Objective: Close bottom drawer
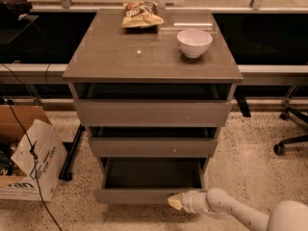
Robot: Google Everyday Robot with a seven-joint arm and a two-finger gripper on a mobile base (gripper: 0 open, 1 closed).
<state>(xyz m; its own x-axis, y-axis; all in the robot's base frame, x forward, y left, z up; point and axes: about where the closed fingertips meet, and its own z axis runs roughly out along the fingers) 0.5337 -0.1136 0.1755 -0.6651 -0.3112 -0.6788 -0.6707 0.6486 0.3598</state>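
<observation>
At cabinet base, bottom drawer open toward camera, front crosswise; end effector at it, grip unclear
</observation>
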